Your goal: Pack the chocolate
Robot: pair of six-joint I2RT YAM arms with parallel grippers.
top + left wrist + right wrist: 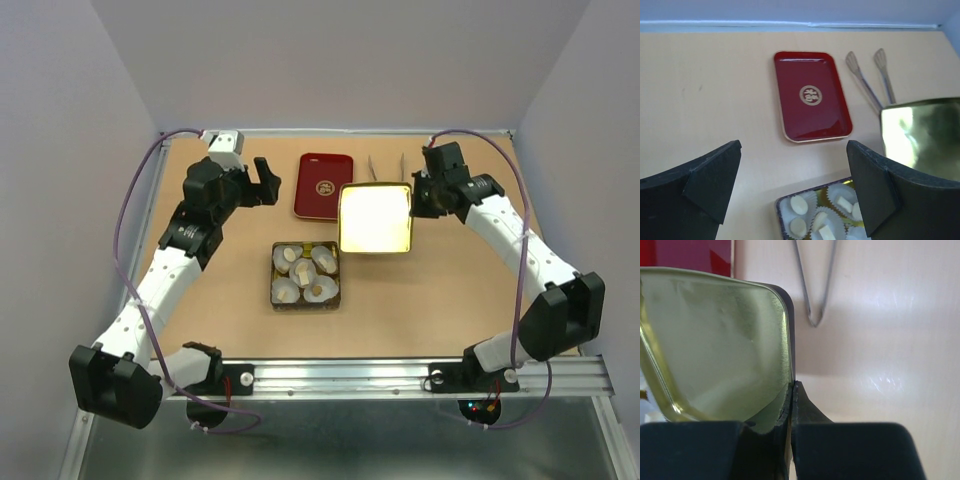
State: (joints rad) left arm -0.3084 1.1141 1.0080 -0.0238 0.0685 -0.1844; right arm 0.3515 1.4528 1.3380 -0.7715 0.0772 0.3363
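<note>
Slip onto the chocolate (799, 204) is risked, gold lid (375, 218) being pinched only by its rim in the right gripper (791, 395); left gripper (794, 146) is held wide, empty.

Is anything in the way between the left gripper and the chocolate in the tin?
Nothing visible. The tin lies open with the chocolate exposed, and only bare table lies between it and the open left gripper. The right gripper holds the lid aside, not over the chocolate.

Raised lid (375, 218) crowds tin's (305, 306) far-right corner; red tray (325, 186), tweezers (866, 85) behind; bare table (420, 300) left and near of tin.
</note>
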